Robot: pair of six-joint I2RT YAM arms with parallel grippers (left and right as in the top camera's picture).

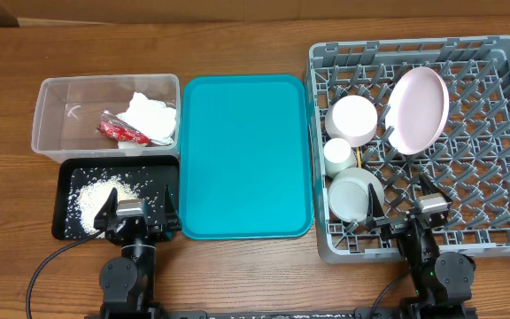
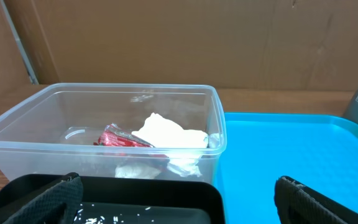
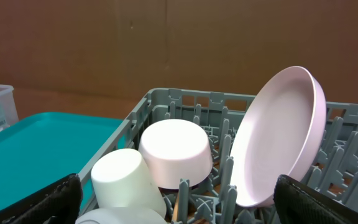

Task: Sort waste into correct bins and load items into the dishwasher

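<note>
Pink plate stands tilted in grey rack

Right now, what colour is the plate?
The plate is pale pink, best seen from the right wrist.

Bright, even light fell from above. On the brown wooden tabletop, shadows beside the clear rectangular plastic tub and the large square grey plastic dish rack were short and soft. The flat teal plastic tray carried a mild sheen, no glare. The overhead view was sharp. In the wrist views, the fingers of the left tool and those of the right tool were dark and blurred.
</note>
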